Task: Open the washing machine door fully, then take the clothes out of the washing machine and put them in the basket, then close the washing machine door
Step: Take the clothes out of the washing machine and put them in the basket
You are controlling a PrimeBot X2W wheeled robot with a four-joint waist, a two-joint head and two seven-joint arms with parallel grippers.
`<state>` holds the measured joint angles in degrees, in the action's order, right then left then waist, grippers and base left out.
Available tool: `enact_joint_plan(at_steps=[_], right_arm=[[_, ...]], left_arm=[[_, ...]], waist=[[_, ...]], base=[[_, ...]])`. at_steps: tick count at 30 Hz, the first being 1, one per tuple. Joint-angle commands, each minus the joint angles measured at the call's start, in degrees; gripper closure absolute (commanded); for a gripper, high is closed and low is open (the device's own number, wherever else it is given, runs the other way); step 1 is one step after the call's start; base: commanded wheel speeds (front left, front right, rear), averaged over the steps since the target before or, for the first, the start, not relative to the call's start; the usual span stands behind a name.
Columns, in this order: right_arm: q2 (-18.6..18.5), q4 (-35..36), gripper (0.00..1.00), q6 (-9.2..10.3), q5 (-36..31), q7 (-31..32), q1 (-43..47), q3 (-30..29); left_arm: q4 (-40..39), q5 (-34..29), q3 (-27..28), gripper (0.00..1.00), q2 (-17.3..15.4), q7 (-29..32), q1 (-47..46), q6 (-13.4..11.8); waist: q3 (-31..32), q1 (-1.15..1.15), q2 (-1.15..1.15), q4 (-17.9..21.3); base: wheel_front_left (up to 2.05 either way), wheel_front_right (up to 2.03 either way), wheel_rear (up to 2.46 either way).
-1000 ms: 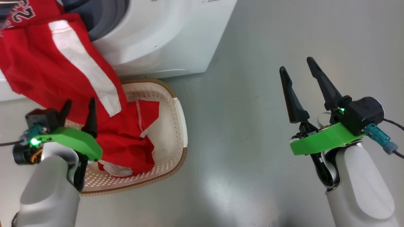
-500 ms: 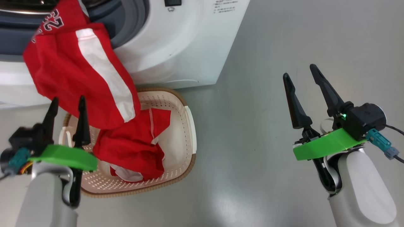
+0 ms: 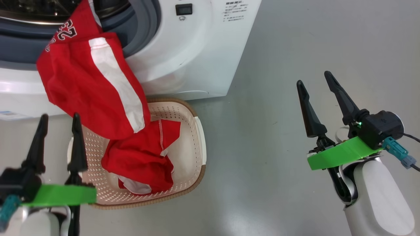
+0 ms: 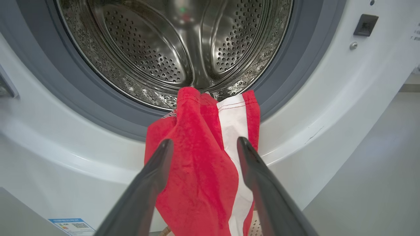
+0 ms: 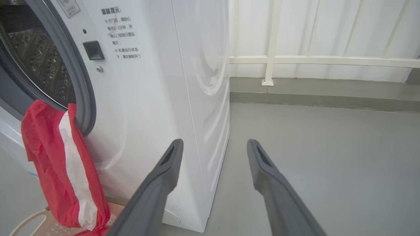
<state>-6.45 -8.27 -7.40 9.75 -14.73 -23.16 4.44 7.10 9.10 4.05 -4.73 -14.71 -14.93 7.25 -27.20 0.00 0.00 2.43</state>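
- Your left end effector (image 3: 60,116) stands wide and holds nothing, just beside the basket (image 3: 192,182). The right end effector (image 3: 313,77) is also wide and empty, well apart over the floor (image 3: 262,137).
- The clothes (image 3: 95,88) hang from the drum (image 4: 164,49) lip over the grey gasket (image 4: 82,98), with their lower part lying in the basket.
- If you grab low, you may drag the basket while the top snags on the gasket.
- If you pull sideways, cloth could land on the floor.
- If you shut the washing machine door now, you would pinch fabric.
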Motion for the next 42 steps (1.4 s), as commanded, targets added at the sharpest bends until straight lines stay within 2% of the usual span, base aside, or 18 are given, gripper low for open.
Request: enact_joint_plan(at_steps=[1,8,15,27,34,42], right_arm=[[0.05,1.28,0.0,-0.09,0.04,-0.27,1.99,0.86],[0.02,1.46,0.0,-0.09,-0.03,-0.27,2.44,0.62],[0.12,1.31,0.0,-0.09,-0.21,-0.27,2.6,0.61],[0.15,1.19,0.0,-0.09,-0.09,-0.27,2.09,1.25],[0.25,1.08,0.0,-0.09,0.03,-0.27,1.53,1.78],[0.44,1.12,0.0,-0.09,0.01,-0.27,0.87,1.96]], left_arm=[[-2.21,-0.79,2.13,0.0,-0.8,-0.29,1.7,-0.08],[-5.71,-0.84,2.74,0.0,0.08,-0.29,4.76,-0.05],[-1.65,0.9,1.45,0.0,-0.43,-0.29,1.76,0.11],[13.42,5.68,-3.32,0.0,-8.13,0.37,-12.46,0.23],[24.22,7.48,-9.28,0.0,-12.09,0.54,-22.48,0.23],[36.17,10.89,-17.03,0.0,-14.85,0.39,-31.09,0.24]], waist=[[0.13,0.0,0.0,0.09],[0.07,0.0,0.0,-0.2],[0.2,0.0,0.0,-0.91],[-0.42,0.0,0.0,-0.64],[-1.26,0.0,0.0,-0.06],[-2.21,0.0,0.0,0.6]], base=[[0.0,0.0,0.0],[0.0,0.0,0.0],[0.0,0.0,0.0],[0.0,0.0,0.0],[0.0,0.0,0.0],[0.0,0.0,0.0]])
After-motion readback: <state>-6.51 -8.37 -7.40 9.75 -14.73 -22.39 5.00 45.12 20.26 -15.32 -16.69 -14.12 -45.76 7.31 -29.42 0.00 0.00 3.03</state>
